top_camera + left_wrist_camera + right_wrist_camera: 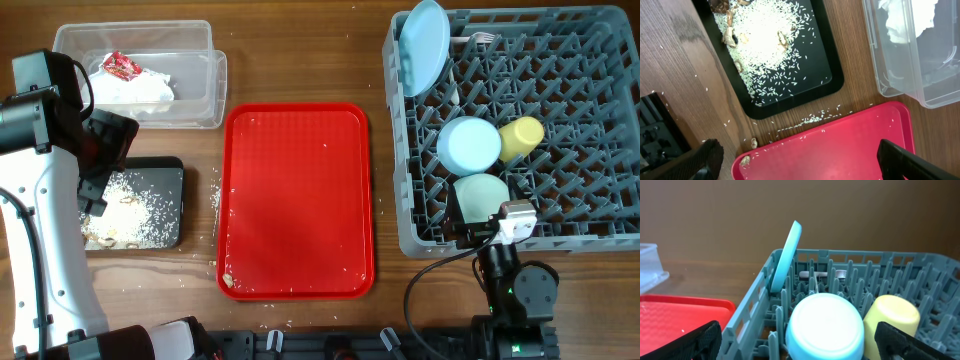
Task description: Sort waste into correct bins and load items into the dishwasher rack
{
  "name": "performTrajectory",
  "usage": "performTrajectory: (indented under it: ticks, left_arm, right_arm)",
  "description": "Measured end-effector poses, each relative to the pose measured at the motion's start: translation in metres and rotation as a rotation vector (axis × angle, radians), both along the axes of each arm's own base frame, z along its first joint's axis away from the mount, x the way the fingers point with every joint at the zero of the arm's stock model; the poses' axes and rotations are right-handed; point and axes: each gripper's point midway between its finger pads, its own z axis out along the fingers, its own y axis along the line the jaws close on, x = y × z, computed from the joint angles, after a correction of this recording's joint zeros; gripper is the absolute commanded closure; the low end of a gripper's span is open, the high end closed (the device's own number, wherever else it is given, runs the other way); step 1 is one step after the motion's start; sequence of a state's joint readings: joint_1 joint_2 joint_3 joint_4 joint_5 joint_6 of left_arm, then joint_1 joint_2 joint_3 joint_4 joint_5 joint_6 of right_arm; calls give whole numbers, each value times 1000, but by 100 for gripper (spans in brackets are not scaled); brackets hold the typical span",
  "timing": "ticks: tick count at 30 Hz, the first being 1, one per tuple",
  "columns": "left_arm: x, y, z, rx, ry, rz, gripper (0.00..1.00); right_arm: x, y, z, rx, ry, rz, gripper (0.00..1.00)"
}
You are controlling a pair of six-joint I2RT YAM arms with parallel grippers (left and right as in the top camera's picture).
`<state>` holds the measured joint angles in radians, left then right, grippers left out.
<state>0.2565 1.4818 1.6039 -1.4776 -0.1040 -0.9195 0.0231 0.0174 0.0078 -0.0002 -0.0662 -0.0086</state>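
Shows, at right on the wooden table (300, 50), a grey rack (590, 90) holding a blue plate (423, 47) upright on edge in its far left corner, a white fork (480, 40) lying just beside the plate along the far wall, and, toward the near left, an upturned blue bowl (469, 144) touching a yellow-green cup (521, 138), with a pale green bowl (481, 195) just nearer. Sets the right gripper (796, 330) at the rack's near edge, jaws spread wide, grasping nothing. Shows at centre a red tray (296, 190), bare but for scattered grains and one small scrap (228, 281) at its near left corner. Shows at far left a clear tub (200, 90) containing white napkins (135, 88) and a red-and-white wrapper (122, 66); nearer, a black tray (170, 165) bearing pale crumbs (140, 205) and brown scraps (730, 35). Hangs the left gripper (797, 150) above the black tray, jaws released and empty.
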Motion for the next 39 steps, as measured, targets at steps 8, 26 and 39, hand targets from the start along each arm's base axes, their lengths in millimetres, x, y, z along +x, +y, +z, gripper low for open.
performTrajectory:
  ticks: [8, 26, 39]
  left_arm:
    - [0, 0, 0, 0, 0, 0, 0]
    - [0, 0, 0, 0, 0, 0, 0]
    - [-26, -2, -4, 6, 119, -52, 0]
  right_arm:
    - [0, 0, 0, 61, 5, -1, 0]
    - [0, 0, 0, 65, 6, -1, 0]
    - [0, 0, 0, 65, 6, -1, 0]
